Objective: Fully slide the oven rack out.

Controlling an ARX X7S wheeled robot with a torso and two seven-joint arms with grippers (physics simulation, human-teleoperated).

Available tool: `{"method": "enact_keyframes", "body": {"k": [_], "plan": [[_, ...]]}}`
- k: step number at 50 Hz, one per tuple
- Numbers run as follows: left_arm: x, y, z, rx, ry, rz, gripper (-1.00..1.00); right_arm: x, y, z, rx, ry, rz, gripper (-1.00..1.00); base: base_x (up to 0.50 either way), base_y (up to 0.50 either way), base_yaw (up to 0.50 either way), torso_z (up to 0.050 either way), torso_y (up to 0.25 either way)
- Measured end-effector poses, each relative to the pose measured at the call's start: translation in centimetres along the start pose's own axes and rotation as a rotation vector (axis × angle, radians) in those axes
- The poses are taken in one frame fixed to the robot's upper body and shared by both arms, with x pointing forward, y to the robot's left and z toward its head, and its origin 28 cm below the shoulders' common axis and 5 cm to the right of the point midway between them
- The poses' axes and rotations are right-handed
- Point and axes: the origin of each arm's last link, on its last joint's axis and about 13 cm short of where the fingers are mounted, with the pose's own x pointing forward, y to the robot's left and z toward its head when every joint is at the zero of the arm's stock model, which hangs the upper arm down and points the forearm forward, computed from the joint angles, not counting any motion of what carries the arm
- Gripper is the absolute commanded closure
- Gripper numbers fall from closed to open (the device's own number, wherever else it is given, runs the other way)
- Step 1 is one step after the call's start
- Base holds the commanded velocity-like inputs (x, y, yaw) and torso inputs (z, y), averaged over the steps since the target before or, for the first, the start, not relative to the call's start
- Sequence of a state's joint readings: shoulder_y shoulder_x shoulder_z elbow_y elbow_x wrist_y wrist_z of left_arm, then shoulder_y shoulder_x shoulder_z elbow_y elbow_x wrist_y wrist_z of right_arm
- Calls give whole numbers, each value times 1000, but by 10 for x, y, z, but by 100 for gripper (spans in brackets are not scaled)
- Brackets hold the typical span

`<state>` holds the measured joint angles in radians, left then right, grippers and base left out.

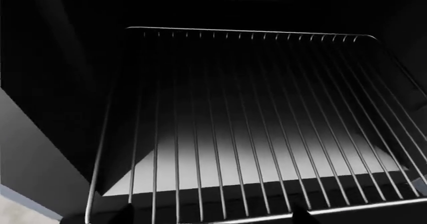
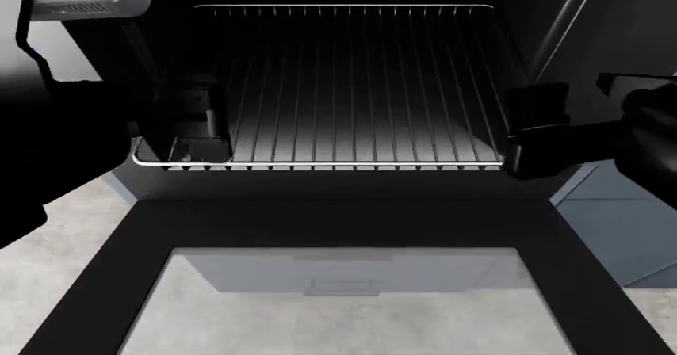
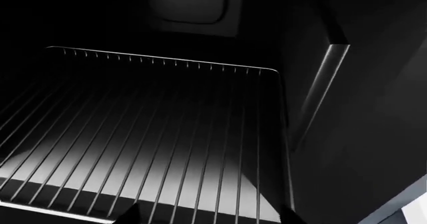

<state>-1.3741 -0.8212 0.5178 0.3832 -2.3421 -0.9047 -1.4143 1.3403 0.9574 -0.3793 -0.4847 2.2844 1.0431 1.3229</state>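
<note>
The oven rack [image 2: 349,93] is a shiny silver wire grid lying flat in the dark oven cavity, its front bar at the oven's mouth. My left gripper [image 2: 196,129] is at the rack's front left corner. In the left wrist view the rack [image 1: 253,134] stretches away, and my left gripper [image 1: 212,217] is open, its dark fingertips [image 1: 123,217] wide apart at the front bar. My right gripper [image 2: 529,129] is by the rack's front right corner. In the right wrist view it [image 3: 208,217] is open over the rack [image 3: 153,134], holding nothing.
The black oven door [image 2: 338,220] lies folded down flat in front of the oven, with its glass window [image 2: 338,307] showing grey floor beneath. Dark oven side walls [image 3: 313,114] flank the rack. A grey-blue cabinet front [image 2: 624,228] stands at the right.
</note>
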Motion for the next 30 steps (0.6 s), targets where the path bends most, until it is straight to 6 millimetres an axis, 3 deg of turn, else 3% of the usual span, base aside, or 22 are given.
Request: {"method": "enact_keyframes", "body": {"k": [17,30], "plan": [[54,0,20,50,112,40,-100,58,7,19,34,190,31,-100,0,0,0,0,0],[80,1,28,78,212,58,-100,90,13,33,53,348,12,-100,0,0,0,0,0]]}}
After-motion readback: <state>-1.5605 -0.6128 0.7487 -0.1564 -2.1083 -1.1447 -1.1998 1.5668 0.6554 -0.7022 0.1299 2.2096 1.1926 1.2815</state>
